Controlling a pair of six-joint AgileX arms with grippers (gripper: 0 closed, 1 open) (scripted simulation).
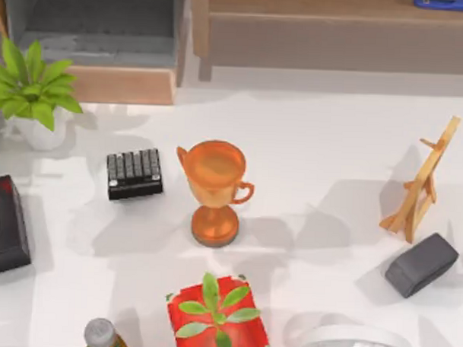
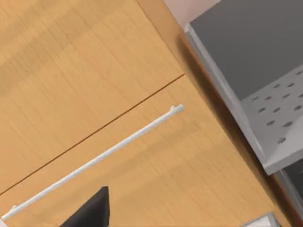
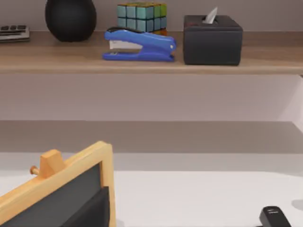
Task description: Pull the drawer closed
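Drawer (image 1: pixel 99 43) sits open at the far left corner of the table, behind the potted plant (image 1: pixel 33 90). Grey floor and inner walls exposed; tan front board (image 1: pixel 117 84) stands out toward the table's middle, just beside the plant's leaves. Landmark for the rest: the orange trophy (image 1: pixel 214 190), mid-table, nearer than the drawer and to its right.

Left wrist view looks squarely onto a tan wooden face carrying a thin pale bar handle (image 2: pixel 94 160). A dark finger tip (image 2: pixel 92 212) of the left gripper shows just under the bar, apart from it, nothing held. Only that one tip is visible, so I cannot tell how wide the fingers stand.

Right wrist view faces the brown shelf unit (image 3: pixel 151 59) with a blue stapler (image 3: pixel 139 46) on it, and a small chalkboard easel (image 3: pixel 61 194) close by. A dark tip shows at that view's edge; finger state not readable. This arm looks idle, off to the trophy's right.

Judgement: approach step, drawer not yet moved. Next move calls for setting the left fingers against the front board, or around the handle, then driving it straight back into the cabinet without skewing
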